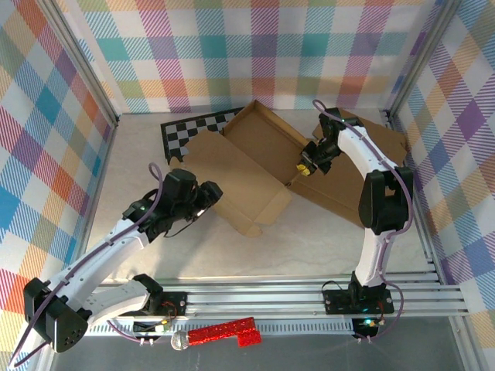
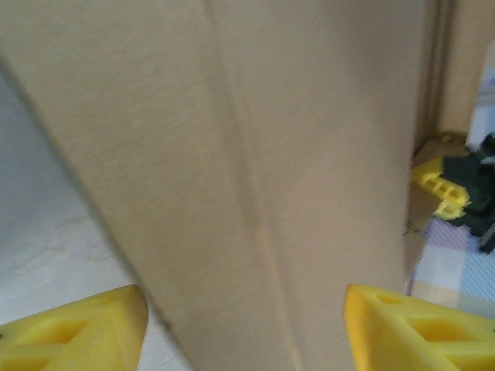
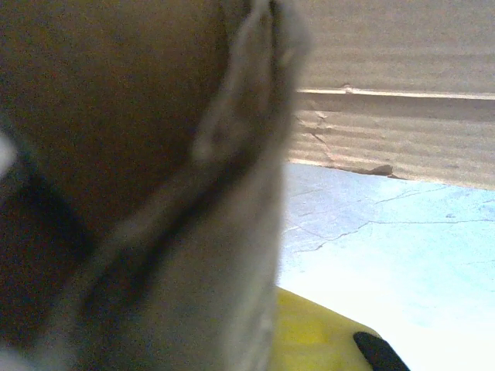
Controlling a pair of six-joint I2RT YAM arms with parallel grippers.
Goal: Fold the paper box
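Note:
The paper box (image 1: 255, 154) is brown cardboard, partly raised, lying across the middle of the table with flaps spread left and right. My left gripper (image 1: 207, 193) sits at the box's near-left flap. In the left wrist view its yellow fingers (image 2: 85, 328) stand wide apart, open, with a creased box panel (image 2: 232, 154) just beyond them. My right gripper (image 1: 304, 168) reaches down to the raised middle wall and is shut on it. In the right wrist view that wall's edge (image 3: 193, 232) runs right beside one yellow finger (image 3: 325, 332).
A black-and-white checkerboard (image 1: 193, 127) lies under the box at the back left. Plaid walls close the table on three sides. An aluminium rail (image 1: 309, 297) carries both arm bases at the front. A red glittery object (image 1: 224, 332) lies in front of that rail.

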